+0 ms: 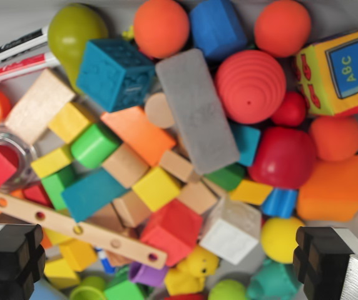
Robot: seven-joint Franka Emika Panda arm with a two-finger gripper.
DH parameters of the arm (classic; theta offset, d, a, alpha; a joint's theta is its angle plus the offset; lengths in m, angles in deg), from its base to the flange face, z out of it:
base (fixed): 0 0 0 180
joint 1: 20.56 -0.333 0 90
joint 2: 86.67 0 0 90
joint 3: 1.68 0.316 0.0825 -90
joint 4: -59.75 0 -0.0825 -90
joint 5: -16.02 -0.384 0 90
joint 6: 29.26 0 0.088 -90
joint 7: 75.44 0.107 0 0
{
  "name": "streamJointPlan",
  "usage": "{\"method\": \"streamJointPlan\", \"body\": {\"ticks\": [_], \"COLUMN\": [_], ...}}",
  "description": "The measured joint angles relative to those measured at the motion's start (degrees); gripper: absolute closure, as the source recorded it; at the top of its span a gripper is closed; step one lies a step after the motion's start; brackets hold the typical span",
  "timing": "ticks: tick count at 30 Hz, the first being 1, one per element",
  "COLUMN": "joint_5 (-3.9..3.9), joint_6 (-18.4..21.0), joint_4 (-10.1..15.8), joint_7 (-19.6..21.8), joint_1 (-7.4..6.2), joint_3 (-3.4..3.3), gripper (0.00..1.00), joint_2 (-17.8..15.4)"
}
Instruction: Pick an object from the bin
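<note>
The wrist view looks straight down into a bin crowded with toys. My gripper (166, 259) hangs open above them; its black fingertips (13, 253) show at the lower left and lower right corners, with nothing between them. Under the gap lie a red block (173, 230), a white block (232, 231), a yellow duck (198, 264) and a wooden strip with holes (72, 226). A long grey block (196, 111) lies in the middle, beside a ridged red ball (250, 86) and a teal cube (115, 74).
Orange balls (161, 27) and a blue block (218, 26) sit along the top. A fabric ABC cube (342, 69) is at the right, two markers (16, 56) at the upper left, a clear cup (4, 159) at the left. Pale bin wall (4, 19) shows at top left.
</note>
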Motion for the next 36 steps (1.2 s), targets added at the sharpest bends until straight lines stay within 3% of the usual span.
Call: {"method": "streamJointPlan", "body": {"ticks": [19, 36], "joint_5": [0.0, 0.01], "joint_6": [-0.03, -1.8], "joint_4": [0.4, 4.17], "joint_7": [0.31, 3.6], "joint_1": [-0.1, -0.94], "joint_3": [0.0, 0.13], "gripper": [0.0, 0.0], "joint_2": [-0.08, -1.99]}}
